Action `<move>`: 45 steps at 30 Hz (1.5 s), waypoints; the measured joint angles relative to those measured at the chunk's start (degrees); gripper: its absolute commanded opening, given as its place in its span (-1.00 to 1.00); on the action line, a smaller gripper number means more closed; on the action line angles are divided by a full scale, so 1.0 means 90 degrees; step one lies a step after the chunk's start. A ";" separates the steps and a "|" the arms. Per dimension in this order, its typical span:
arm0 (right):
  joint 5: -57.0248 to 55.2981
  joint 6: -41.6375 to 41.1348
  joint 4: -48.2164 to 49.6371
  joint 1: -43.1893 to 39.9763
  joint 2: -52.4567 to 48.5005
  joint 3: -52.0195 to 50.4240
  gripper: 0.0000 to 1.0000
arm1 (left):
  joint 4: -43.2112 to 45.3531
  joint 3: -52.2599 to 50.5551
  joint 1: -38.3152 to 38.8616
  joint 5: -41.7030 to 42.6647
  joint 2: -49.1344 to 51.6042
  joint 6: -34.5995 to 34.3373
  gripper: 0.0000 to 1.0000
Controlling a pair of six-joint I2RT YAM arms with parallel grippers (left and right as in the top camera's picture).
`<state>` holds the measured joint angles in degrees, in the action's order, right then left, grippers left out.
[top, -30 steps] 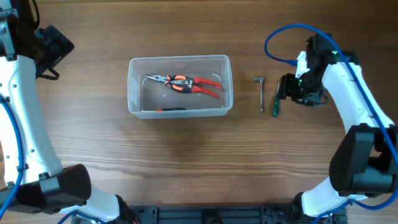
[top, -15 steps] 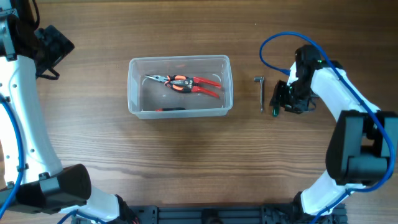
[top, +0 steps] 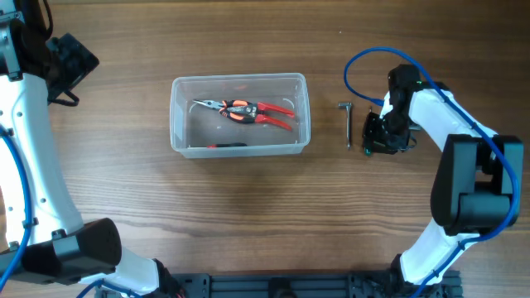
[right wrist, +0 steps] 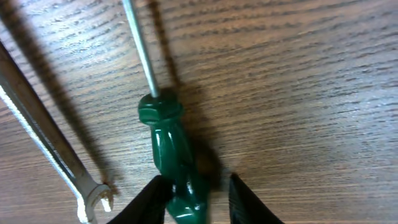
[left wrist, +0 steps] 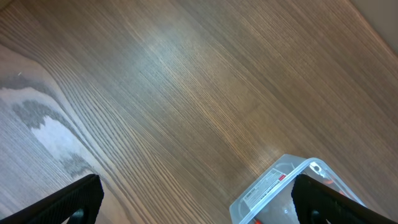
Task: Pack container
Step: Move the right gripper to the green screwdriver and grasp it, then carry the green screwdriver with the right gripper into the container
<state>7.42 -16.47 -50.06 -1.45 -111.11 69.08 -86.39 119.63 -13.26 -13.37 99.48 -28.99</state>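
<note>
- The container sits on the bench left of centre, open side up. That puts it in reach of both arms and lets things be dropped in from above.
- A pair of red-handled pliers lies flat on its floor. A small dark item rests against its near wall, too unclear to name. So the packing looks partly done.
- Two tools wait to the right of the container: a slim wrench and, just right of it, a screwdriver with a green handle. They lie side by side, close but not touching.
- The right tool is down at the bench with its fingers either side of the butt end of the green handle. The jaws are parted and not clamped: one finger looks to be against the plastic, and the other shows a sliver of gap.
- Straddling the thick handle rather than the thin shaft probably gives a surer hold, and it keeps the fingers clear of the wrench alongside.
- The left tool is spread wide with nothing in it, held high over bare bench at the far left. Only a corner of the container shows in its wrist view, so it is likely parked out of the way.
</note>
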 measured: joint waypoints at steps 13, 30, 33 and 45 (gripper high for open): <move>-0.0602 0.0151 -0.0022 0.0396 -0.0002 0.0000 -0.84 | 0.0000 0.0000 0.0000 0.0000 0.0000 0.0000 0.99; -0.0622 0.0345 -0.0865 0.0457 0.0267 0.0777 -0.91 | 0.0000 0.0000 0.0000 0.0000 0.0000 0.0000 1.00; -0.0614 0.0517 -0.1035 0.0748 0.1015 0.1610 -0.91 | 0.0000 0.0000 0.0000 0.0000 0.0000 0.0000 1.00; -0.0182 0.2905 -0.0508 0.4155 0.2669 0.2856 -0.91 | 0.0000 0.0000 0.0000 0.0000 0.0000 0.0000 1.00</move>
<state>5.78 9.67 -54.63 35.94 -87.09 94.78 -86.39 119.63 -13.26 -13.37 99.48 -28.99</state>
